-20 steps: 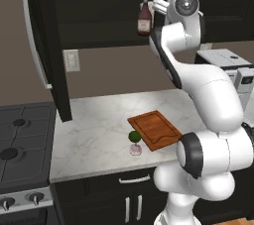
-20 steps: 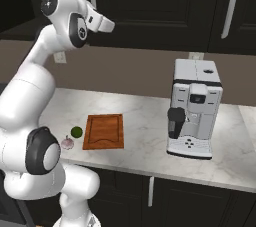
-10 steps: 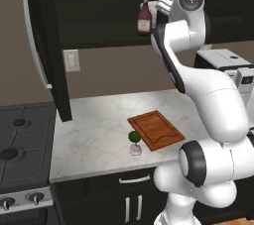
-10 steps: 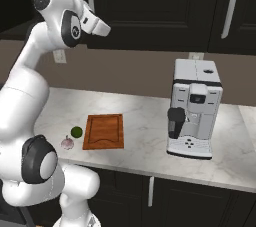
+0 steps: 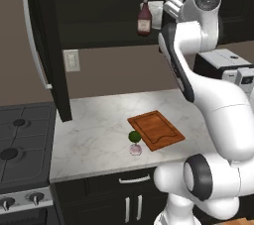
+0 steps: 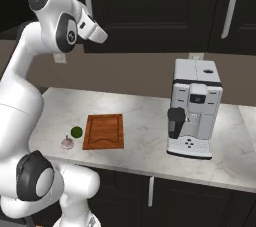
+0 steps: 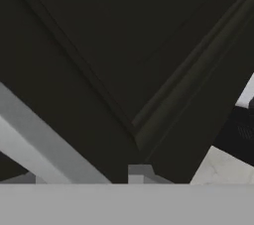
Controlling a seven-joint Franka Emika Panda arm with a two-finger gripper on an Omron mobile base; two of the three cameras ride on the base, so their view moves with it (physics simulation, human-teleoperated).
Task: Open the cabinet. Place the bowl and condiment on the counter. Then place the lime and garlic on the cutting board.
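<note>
- Left base view: the cabinet [image 5: 42, 40] door stands open at the surface's [image 5: 94, 135] left end. The condiment [image 5: 144, 19] is up at cabinet height, beside the raised arm; the jaws do not grip it. The lime [image 5: 133, 136] and garlic [image 5: 135, 149] lie close together near the front edge, just beside the cutting board [image 5: 156, 129].
- Right base view: the lime [image 6: 76, 131] and garlic [image 6: 67, 142] lie left of the cutting board [image 6: 104, 131]; a coffee machine [image 6: 194, 115] stands towards the right end.
- Hand view: a panelled cabinet door [image 7: 124, 50] close up.

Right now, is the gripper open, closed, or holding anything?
Gripper: cannot tell whether open or closed; nothing visibly held.
</note>
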